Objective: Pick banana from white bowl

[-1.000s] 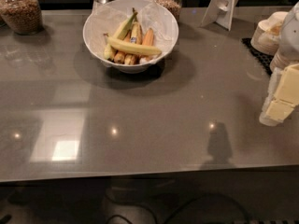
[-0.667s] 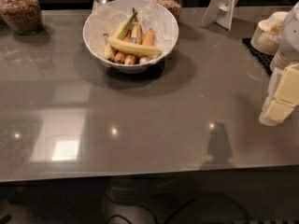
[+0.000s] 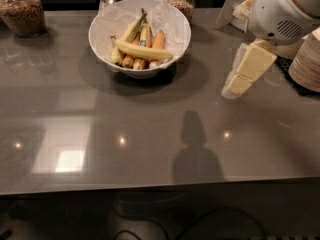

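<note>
Hovering right of white bowl (image 3: 94, 40), gripper (image 3: 246, 75) touches nothing; jaws' spread unclear; bananas (image 3: 142, 50) inside.

Grey glossy surface (image 3: 150, 154) carries bright reflections of overhead lights. Dark wall behind. Glass jar (image 3: 20, 11) at far left edge. Tool (image 3: 234, 86) hangs over the surface's right side.

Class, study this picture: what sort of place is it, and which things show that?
Probably a kitchen or pantry counter: jars of dry food at the back, a white bowl holding bananas, stacked cups at right. The gripper hangs above the counter, right of the bowl.
</note>
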Controlling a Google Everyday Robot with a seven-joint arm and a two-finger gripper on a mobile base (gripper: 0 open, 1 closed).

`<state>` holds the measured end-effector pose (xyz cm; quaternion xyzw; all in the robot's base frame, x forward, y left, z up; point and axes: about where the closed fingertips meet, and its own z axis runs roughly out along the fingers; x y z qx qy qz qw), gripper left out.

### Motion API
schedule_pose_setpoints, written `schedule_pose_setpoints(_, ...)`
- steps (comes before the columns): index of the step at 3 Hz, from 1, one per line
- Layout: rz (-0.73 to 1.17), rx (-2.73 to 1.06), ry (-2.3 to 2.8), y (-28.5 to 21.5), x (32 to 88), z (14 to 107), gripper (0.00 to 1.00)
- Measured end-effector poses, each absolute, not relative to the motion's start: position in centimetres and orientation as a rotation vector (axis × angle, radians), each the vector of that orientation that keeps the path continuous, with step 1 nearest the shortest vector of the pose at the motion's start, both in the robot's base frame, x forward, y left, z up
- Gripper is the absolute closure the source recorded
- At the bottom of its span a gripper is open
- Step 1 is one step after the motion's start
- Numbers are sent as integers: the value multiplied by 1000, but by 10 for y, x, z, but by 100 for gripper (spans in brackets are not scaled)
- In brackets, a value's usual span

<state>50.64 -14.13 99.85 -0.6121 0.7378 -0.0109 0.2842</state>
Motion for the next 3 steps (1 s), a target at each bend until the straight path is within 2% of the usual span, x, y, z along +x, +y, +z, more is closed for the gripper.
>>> schedule_pose_setpoints(2, 89, -1540, 1789, -49, 588, 1019, 0)
schedule_pose_setpoints(3, 89, -1540, 1789, -49, 588, 1019, 0)
